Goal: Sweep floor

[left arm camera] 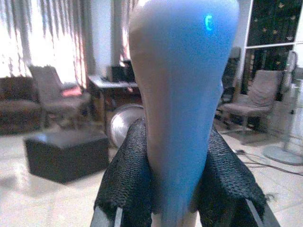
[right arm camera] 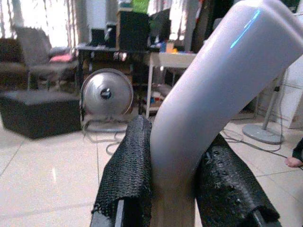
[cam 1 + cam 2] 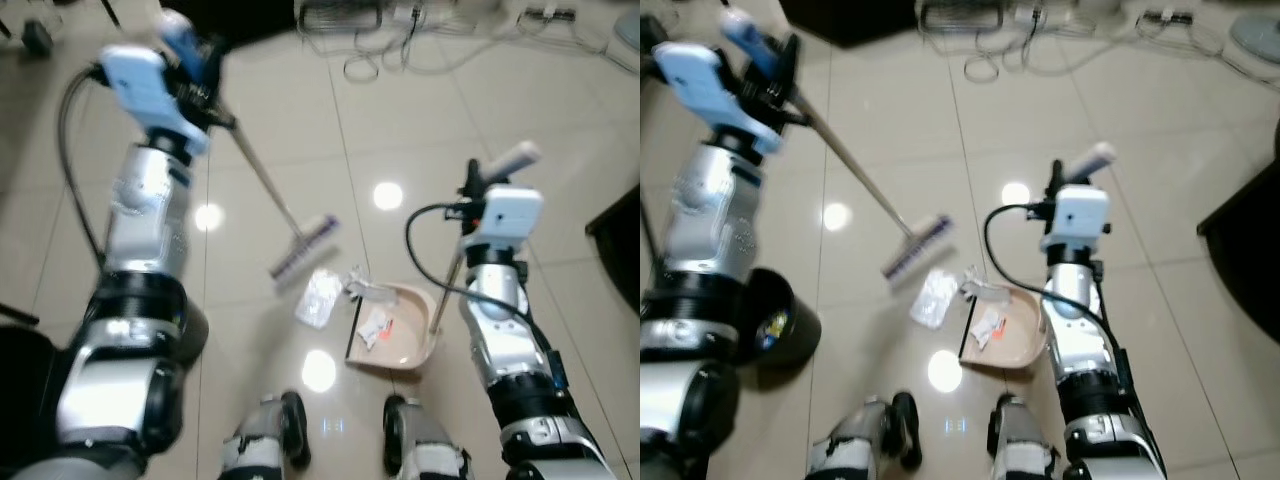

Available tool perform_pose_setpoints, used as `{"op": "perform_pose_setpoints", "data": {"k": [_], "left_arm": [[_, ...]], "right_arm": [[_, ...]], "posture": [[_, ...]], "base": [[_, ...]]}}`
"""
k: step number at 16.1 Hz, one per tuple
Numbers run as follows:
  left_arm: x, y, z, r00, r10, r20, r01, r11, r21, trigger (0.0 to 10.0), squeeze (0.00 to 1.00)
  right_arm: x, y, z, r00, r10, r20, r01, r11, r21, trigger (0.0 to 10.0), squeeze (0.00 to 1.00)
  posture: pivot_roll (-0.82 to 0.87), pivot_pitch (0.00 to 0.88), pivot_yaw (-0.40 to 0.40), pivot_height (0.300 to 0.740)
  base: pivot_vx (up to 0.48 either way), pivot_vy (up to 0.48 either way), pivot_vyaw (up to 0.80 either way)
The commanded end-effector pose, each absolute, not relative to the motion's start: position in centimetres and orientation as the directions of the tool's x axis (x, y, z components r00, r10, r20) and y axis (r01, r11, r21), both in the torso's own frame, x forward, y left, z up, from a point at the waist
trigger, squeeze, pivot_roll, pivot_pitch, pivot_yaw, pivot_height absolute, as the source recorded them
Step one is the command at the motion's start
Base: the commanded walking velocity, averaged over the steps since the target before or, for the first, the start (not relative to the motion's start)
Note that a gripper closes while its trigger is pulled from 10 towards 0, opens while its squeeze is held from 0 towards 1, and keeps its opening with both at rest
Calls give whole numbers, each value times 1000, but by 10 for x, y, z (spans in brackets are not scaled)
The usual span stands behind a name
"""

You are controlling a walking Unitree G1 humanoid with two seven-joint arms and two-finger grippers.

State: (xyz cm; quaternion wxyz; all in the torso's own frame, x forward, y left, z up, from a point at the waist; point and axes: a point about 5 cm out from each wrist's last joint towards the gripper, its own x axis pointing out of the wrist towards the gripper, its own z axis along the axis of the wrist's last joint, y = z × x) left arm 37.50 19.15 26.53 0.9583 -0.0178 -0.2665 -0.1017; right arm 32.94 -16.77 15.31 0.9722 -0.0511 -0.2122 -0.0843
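My left gripper (image 3: pixel 200 75) is shut on the blue grip of the broom handle (image 1: pixel 182 109). The thin broom shaft (image 3: pixel 262 175) slants down to the brush head (image 3: pixel 303 247), which hovers low over the tiled floor just beyond a crumpled silver wrapper (image 3: pixel 319 297). My right gripper (image 3: pixel 472 185) is shut on the white dustpan handle (image 2: pixel 208 113). The beige dustpan (image 3: pixel 410 335) sits on the floor between my arms, holding scraps of paper (image 3: pixel 374 325). More white litter (image 3: pixel 365 288) lies at the pan's far lip.
A black bin (image 3: pixel 775 325) stands by my left arm. Tangled cables (image 3: pixel 400 45) and the metal stand of a floor fan lie on the floor ahead. Dark furniture (image 3: pixel 618 235) edges the right side. My feet (image 3: pixel 345 425) stand just behind the dustpan.
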Motion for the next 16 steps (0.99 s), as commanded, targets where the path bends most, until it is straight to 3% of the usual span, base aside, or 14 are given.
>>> {"op": "perform_pose_setpoints", "data": {"k": [1, 6, 13, 16], "left_arm": [[375, 195, 263, 841, -181, 509, 189, 981, 37, 10000, 0], [357, 203, 214, 903, -186, 387, 161, 982, 96, 10000, 0], [332, 206, 191, 925, -158, 346, 129, 986, 106, 10000, 0], [316, 214, 180, 939, -144, 312, 112, 987, 119, 10000, 0]], "right_arm": [[328, -168, 166, 870, -148, 469, 185, 982, -33, 10000, 0], [303, -170, 185, 850, -180, 495, 175, 983, 56, 10000, 0], [273, -172, 192, 863, -201, 464, 186, 979, 78, 10000, 0], [264, -174, 208, 844, -183, 505, 118, 980, 158, 10000, 0]], "posture": [[0, 104, 51, 740], [-21, 55, 48, 740], [-36, 43, 68, 740], [-49, 30, 89, 740]], "base": [[0, 0, 0], [0, 0, 0], [0, 0, 0], [0, 0, 0]]}}
